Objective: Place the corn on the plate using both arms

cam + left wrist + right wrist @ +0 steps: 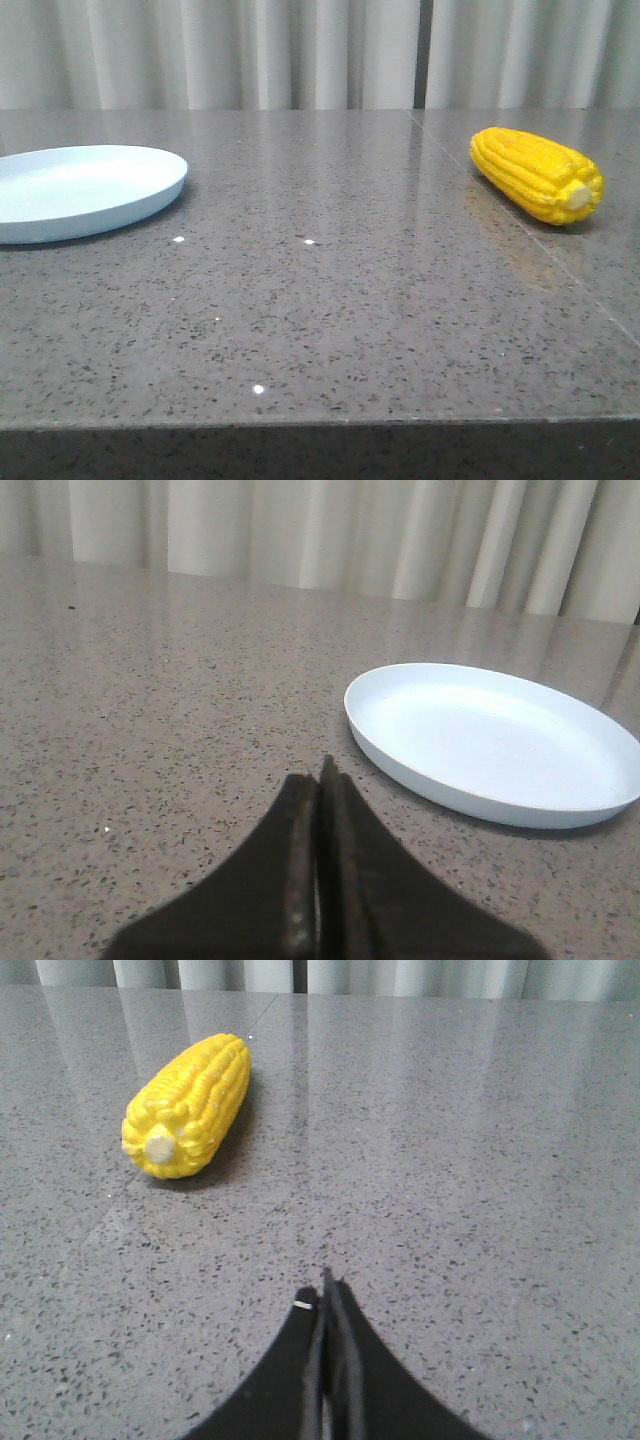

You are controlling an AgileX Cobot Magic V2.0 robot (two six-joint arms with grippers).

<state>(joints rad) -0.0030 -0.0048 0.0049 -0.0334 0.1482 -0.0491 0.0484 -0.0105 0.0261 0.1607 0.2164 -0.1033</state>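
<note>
The yellow corn (538, 174) lies on the grey table at the far right, its pale stub end towards the camera. The pale blue plate (80, 190) sits empty at the far left. Neither gripper shows in the front view. In the left wrist view my left gripper (322, 780) is shut and empty, well above the table, with the plate (490, 742) a short way ahead and to one side. In the right wrist view my right gripper (326, 1295) is shut and empty, with the corn (188, 1105) lying well ahead and off to the side.
The speckled grey stone table (330, 300) has a seam line (520, 230) running under the corn. Its front edge (320, 425) is near the camera. Pale curtains (300, 50) hang behind the table.
</note>
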